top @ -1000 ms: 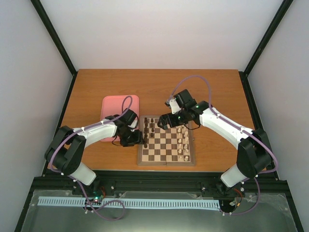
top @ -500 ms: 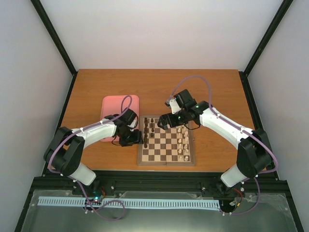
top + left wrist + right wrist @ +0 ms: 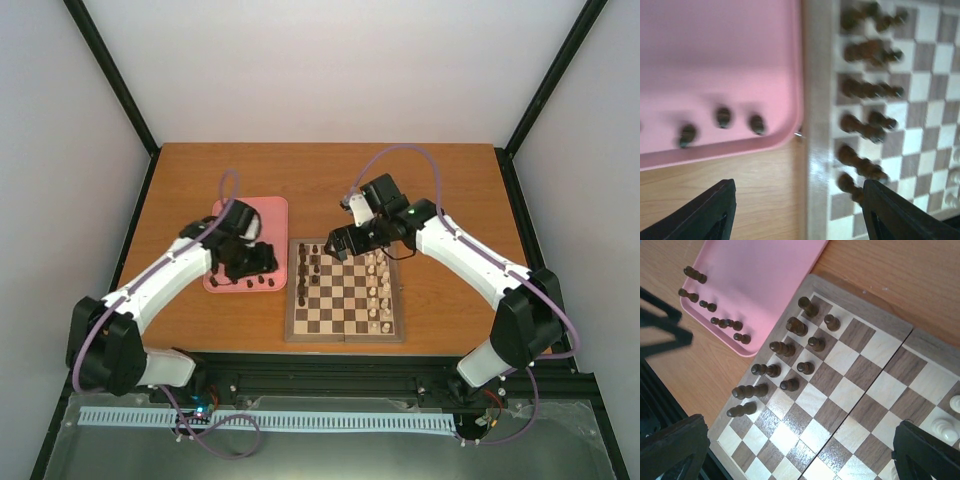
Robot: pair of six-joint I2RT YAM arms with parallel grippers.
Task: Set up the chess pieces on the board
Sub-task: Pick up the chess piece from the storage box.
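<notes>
The board lies in the middle of the table. Dark chess pieces stand in two columns along its left side; in the right wrist view these chess pieces fill that corner of the board. Several more dark pieces lie at the near edge of the pink tray. My left gripper hovers over that tray edge, open and empty. In its wrist view the left gripper spans bare table and the board's border, with three pieces on the tray. My right gripper hangs open over the board's far left.
Cream-white pieces stand in two columns on the board's right side, and two white pieces show in the right wrist view. The pink tray touches the board's left border. Black frame posts ring the table.
My left gripper has drawn back from the board's left column to over the tray's near edge, its jaws now closing. The right gripper has shifted slightly toward the far side.
</notes>
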